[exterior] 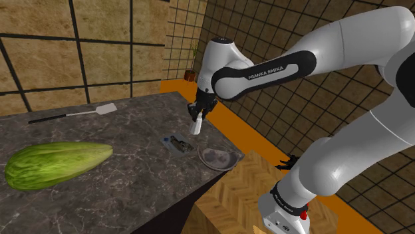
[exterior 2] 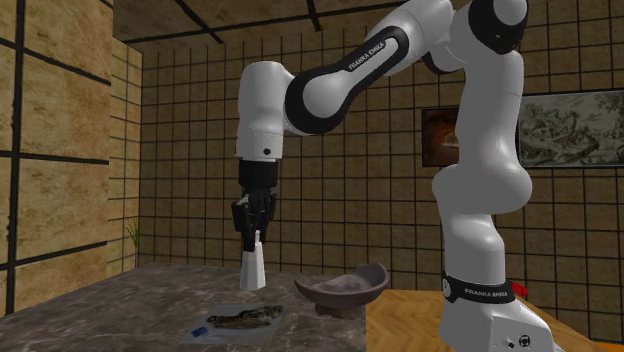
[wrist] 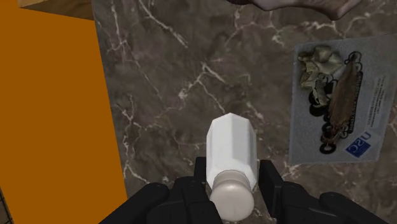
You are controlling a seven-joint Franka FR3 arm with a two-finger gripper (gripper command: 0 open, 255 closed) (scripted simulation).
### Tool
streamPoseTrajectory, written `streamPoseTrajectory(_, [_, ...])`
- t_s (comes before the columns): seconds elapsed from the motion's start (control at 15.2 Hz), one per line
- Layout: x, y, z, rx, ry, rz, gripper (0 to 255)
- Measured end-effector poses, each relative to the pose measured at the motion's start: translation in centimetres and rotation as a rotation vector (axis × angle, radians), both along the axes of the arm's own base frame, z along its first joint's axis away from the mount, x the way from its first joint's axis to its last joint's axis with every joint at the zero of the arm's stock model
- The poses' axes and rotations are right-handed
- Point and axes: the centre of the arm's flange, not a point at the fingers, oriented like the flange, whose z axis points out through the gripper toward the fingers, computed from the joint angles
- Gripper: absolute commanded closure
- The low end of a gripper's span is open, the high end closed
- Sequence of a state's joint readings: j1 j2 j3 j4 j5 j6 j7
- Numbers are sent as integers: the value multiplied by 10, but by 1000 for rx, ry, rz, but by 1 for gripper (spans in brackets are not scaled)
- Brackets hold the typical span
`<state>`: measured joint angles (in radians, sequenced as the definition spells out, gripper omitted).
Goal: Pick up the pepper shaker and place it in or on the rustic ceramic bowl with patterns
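A white faceted pepper shaker (exterior: pixel 195 126) (exterior 2: pixel 252 268) (wrist: pixel 231 149) stands upright near the dark marble counter's far edge. My black gripper (exterior: pixel 197 114) (exterior 2: pixel 254 235) (wrist: pixel 233 179) comes straight down on it and is shut on its upper part, one finger on each side. Whether the shaker's base still touches the counter I cannot tell. The shallow grey-brown bowl (exterior: pixel 233 159) (exterior 2: pixel 368 276) (wrist: pixel 286 7) sits on the counter's corner, a short way from the shaker towards the stand.
A flat printed card (exterior: pixel 176 142) (exterior 2: pixel 238 318) (wrist: pixel 334 102) lies beside the shaker. A big green vegetable (exterior: pixel 56 164) and a spatula (exterior: pixel 73 114) lie at the shoulder view's left. Orange floor (wrist: pixel 51 95) lies past the counter edge, close to the shaker.
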<state>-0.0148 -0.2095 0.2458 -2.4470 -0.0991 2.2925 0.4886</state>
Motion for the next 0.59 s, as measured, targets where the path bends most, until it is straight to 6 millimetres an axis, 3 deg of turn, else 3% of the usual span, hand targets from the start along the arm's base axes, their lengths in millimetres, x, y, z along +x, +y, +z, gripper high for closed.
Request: streamPoseTrajectory(0.59, [1, 0, 47, 0, 0, 0, 255])
